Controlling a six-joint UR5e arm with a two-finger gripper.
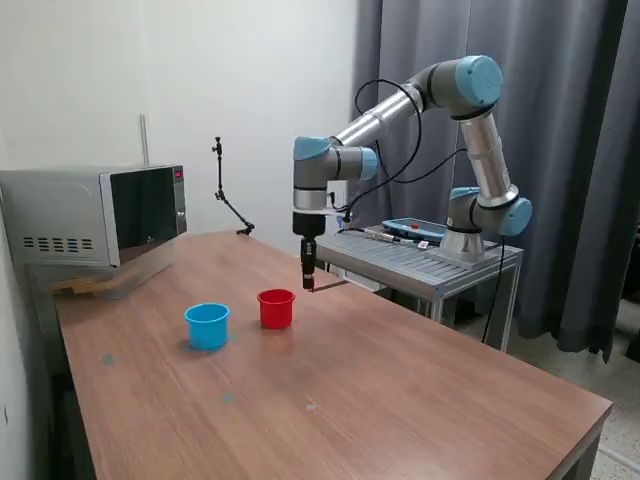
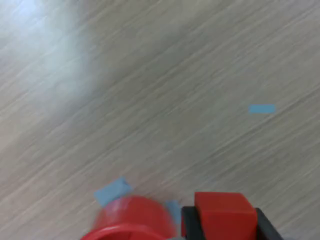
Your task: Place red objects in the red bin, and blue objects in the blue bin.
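A red cube (image 2: 222, 214) sits clamped in the hand (image 2: 220, 222), dark fingers pressing on either side of it at the lower edge of the wrist view. In the exterior view the hand (image 1: 308, 281) hangs just right of centre, above the worktop (image 1: 400, 390) and a little to the right of the red cup (image 1: 276, 308), with a tiny red speck at its tip where the cube must be, too small to make out properly there.

The red cup stands upright at mid-frame, and its rim shows blurred at the bottom of the wrist view, just beside the held cube. So the cube is near its cup but not yet over the opening, as far as I can judge. The light blue cup (image 1: 207, 325) stands just to the left of the red one, also upright, the two close but apart.

How far along? I can't see into either cup from these angles, so what is already inside them stays unknown. No other cubes, red or blue, show anywhere on the worktop. My read is that this red cube is mid-delivery and the drop into the red cup is the step left for it.

Small pale blue patches (image 2: 262, 108) dot the wood. A microwave (image 1: 100, 215) sits at the left edge of the frame, and the arm's base stands on a metal stand (image 1: 430, 262) at the right.
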